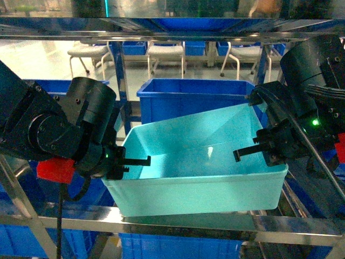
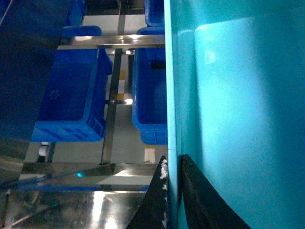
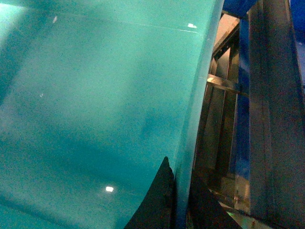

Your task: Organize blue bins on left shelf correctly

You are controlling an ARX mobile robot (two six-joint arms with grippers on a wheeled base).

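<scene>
The turquoise tub [image 1: 199, 172] sits tilted on the steel shelf [image 1: 215, 222], its near wall over the front rail and its far end raised toward the dark blue crate [image 1: 188, 97] just behind it. The tub's inside is plain.

The left gripper [image 1: 141, 161] has its jaws pinched on the tub's left rim; the left wrist view shows one black finger [image 2: 155, 200] outside the thin wall and the other inside, pressed against it. The right gripper [image 1: 242, 152] grips the tub's right rim the same way, jaws closed on the wall, one finger [image 3: 155, 205] inside the tub and one outside.

Around the tub things are crowded. The dark blue crate stands close behind it, nearly touching the raised far rim. More dark blue crates [image 2: 71, 90] lie below the tub on a lower level, parted by an upright steel post [image 2: 112, 100]. Another steel rail [image 1: 172, 33] crosses above the tub, leaving a modest gap overhead. To the right of the tub a steel frame upright [image 3: 267, 109] stands near the right arm, with little side room. Beyond the crate, pale chairs [image 1: 164, 54] stand well apart on the floor.
</scene>
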